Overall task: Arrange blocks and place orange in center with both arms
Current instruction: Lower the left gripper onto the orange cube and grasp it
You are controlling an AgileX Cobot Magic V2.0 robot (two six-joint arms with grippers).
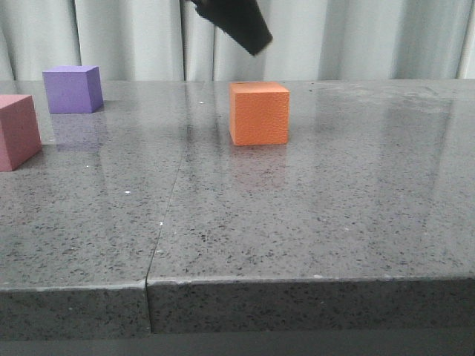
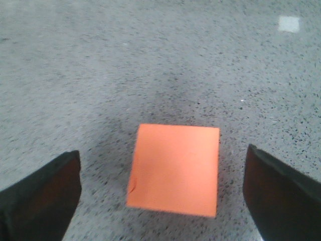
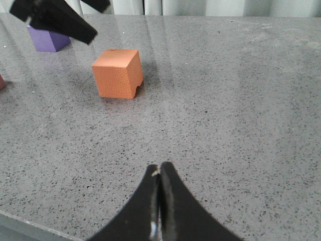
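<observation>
i hold the left gripper (image 2: 160, 193) above the orange cube (image 1: 258, 113) mid-surface, fingers apart, right gripper (image 3: 159, 206) fingers together; next i judge i must grasp the orange cube

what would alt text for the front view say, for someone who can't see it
An orange cube sits on a speckled grey stone table near its middle, with the dark tip of the left gripper hanging above it, not touching. A purple cube stands far back on the left, and a dusty pink cube is cut off by the left edge; pale curtains hang behind.
</observation>
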